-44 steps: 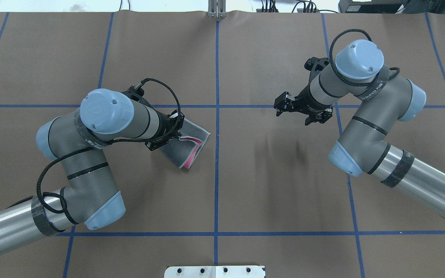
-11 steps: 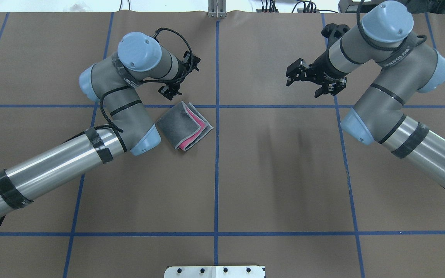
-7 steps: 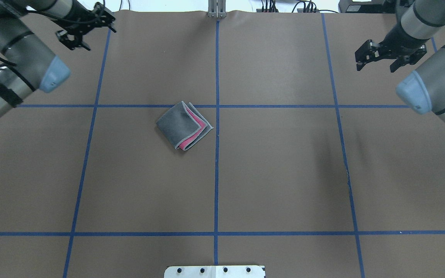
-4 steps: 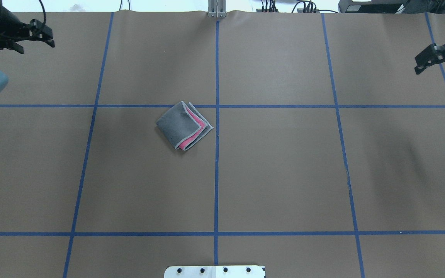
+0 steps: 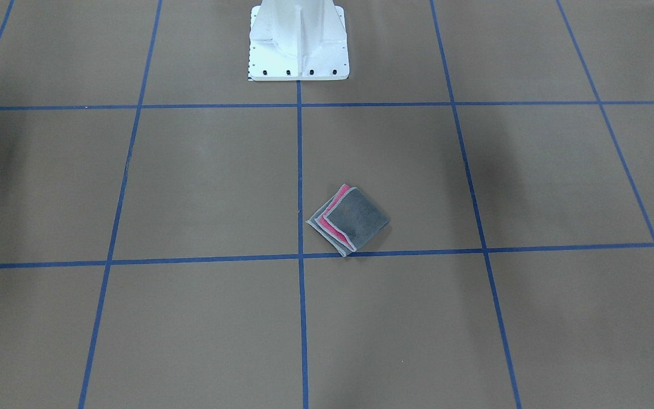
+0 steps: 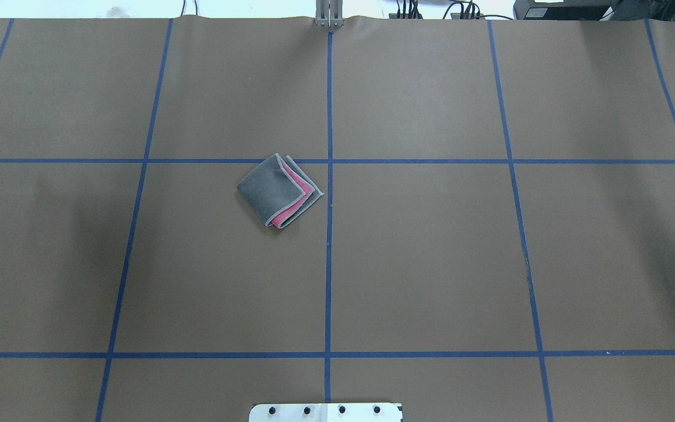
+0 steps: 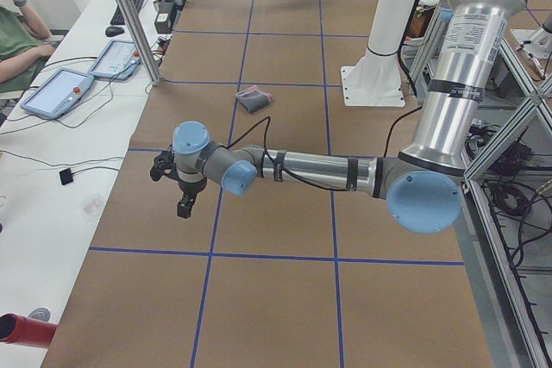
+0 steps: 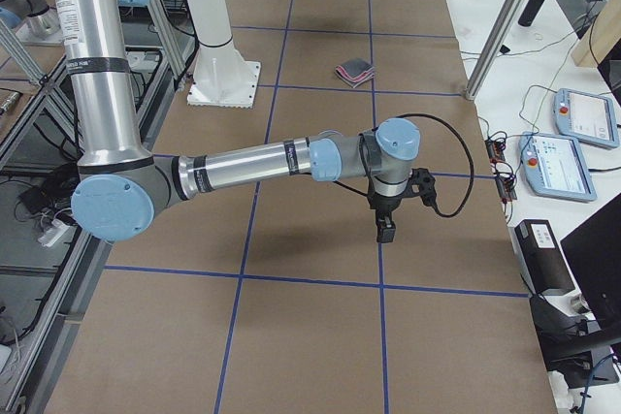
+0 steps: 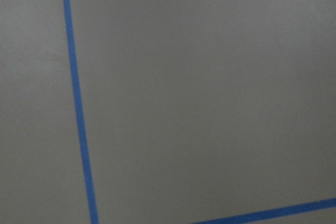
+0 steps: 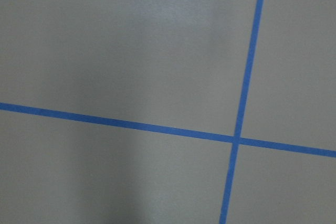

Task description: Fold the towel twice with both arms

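Just 9 o'clock of tabletop (image 6: 431,264) centre: towel (image 6: 279,190) folded in quarters, grey up, pink peeking at 4 o'clock edge. Left claw (image 7: 172,189), right claw (image 8: 388,220) well apart from it; both open. Risk: staggered, unpinned layers spring open.

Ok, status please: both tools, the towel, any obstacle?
Left tool, right tool: out at the sides, both open. Pink-and-grey square terry towel: folded, lying flat, free. No obstacle seen.

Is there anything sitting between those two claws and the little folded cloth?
Nothing visible: only taped table surface lies between the towel and the left gripper or the right gripper, both well away.
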